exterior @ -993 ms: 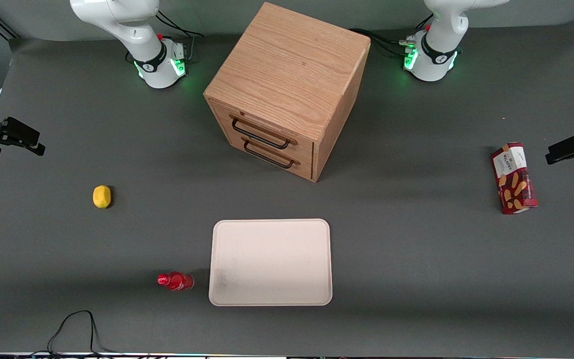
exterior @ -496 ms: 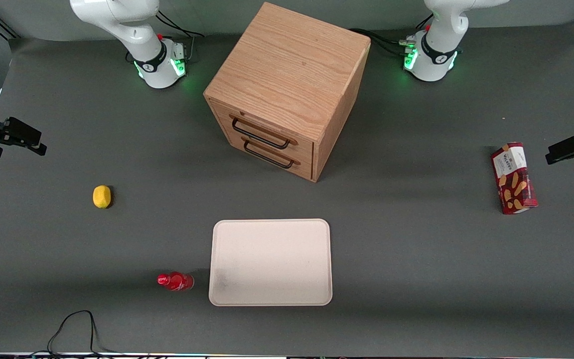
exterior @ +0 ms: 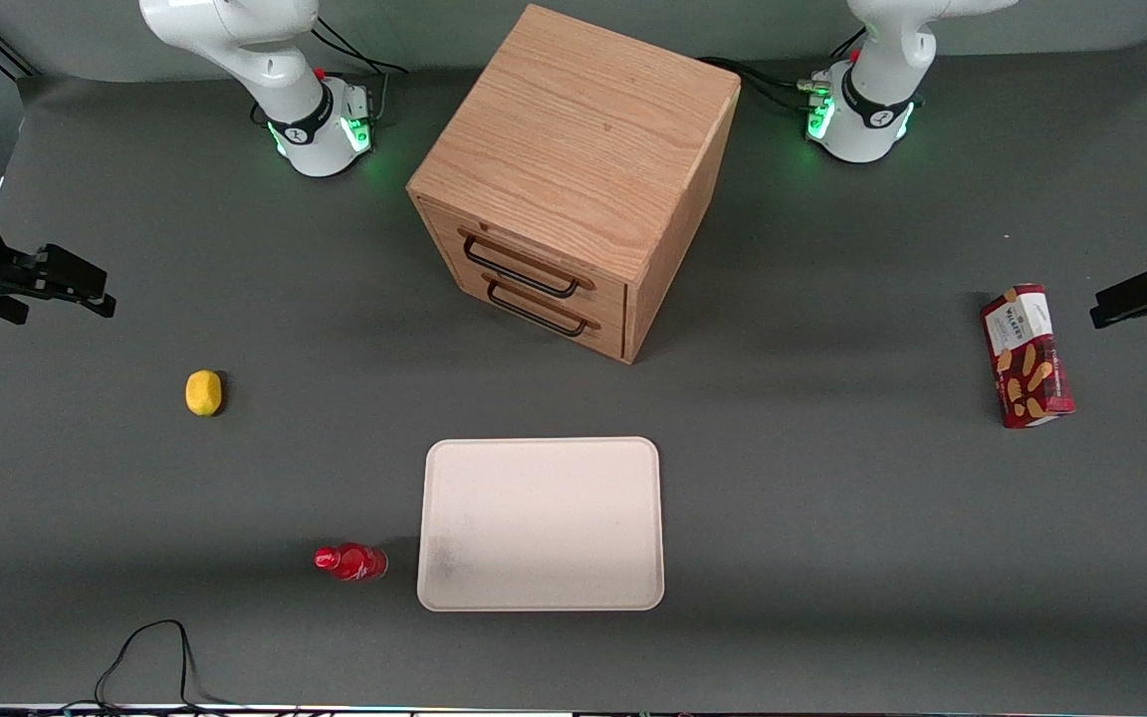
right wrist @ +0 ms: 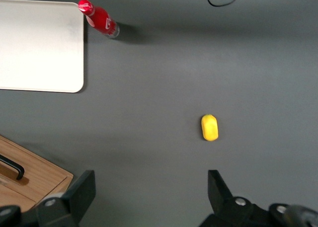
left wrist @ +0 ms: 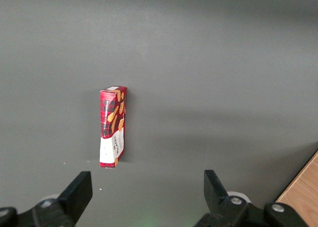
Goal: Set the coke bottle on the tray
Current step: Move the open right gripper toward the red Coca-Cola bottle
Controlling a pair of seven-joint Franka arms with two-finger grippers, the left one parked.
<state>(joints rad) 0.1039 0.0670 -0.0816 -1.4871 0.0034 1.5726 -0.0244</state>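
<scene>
Front view, claw high at working arm's end (fingers spread apart), coke bottle beside tray.

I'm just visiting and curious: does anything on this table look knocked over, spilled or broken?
Nothing stands out. The coke bottle stands upright beside the tray, unspilled. The open gripper hangs above the table, nearer to the camera than the lemon.

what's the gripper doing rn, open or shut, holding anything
Gripper: open and empty, held high over the table at the working arm's end, far from the coke bottle, which stands beside the tray.
</scene>
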